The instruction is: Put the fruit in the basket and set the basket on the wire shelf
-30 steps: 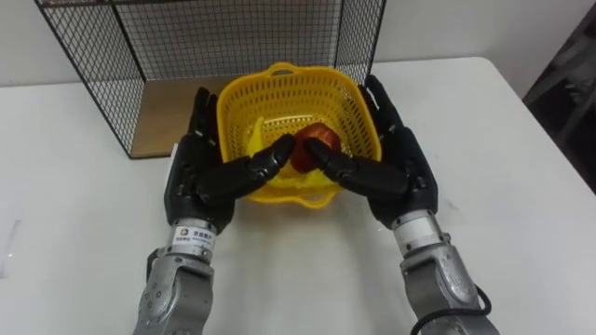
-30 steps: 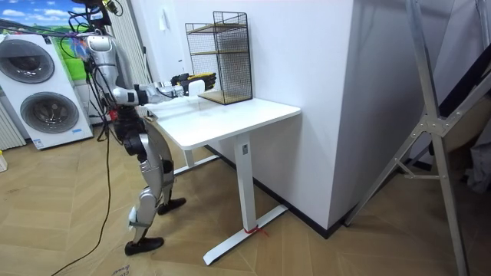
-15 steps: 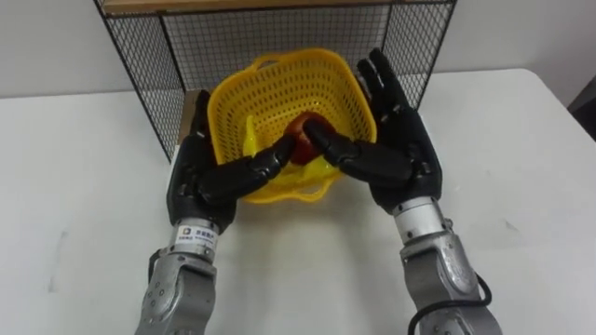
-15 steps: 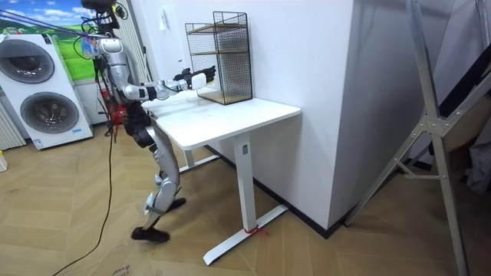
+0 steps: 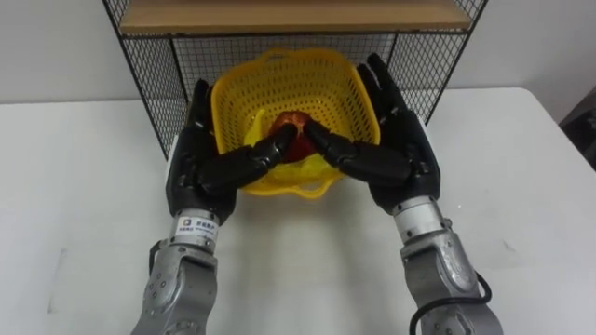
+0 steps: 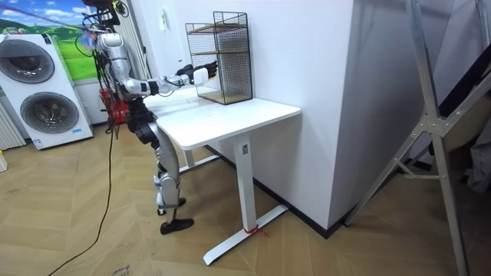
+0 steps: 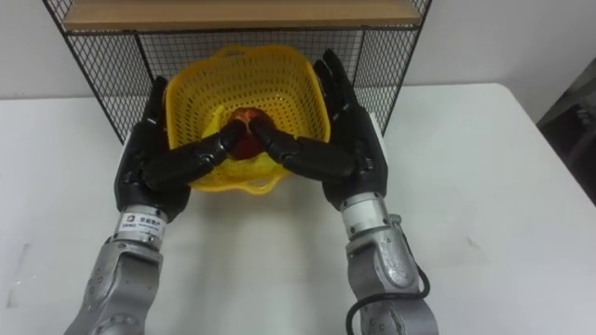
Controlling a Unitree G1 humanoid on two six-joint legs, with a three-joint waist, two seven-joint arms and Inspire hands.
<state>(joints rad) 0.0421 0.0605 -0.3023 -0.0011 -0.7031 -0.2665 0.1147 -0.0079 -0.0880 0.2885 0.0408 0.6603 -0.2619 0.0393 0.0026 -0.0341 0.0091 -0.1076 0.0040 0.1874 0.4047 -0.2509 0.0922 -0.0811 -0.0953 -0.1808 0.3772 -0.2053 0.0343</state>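
Observation:
A yellow mesh basket is held between my two hands at the mouth of the black wire shelf. Its far rim lies just under the shelf's wooden board. A red apple and a yellow fruit lie inside it. My left hand presses the basket's left side with straight fingers. My right hand presses the right side the same way. Both thumbs reach over the near rim toward the apple. In the room view the basket hangs in front of the shelf.
The shelf stands at the back of a white table, against the wall. Its mesh side walls flank the basket closely. In the room view I stand at the table's end, upright, with washing machines behind me.
I have stepped closer to the table. The basket has been carried forward between both hands, from in front of the shelf to its lower opening. The hold is unchanged.

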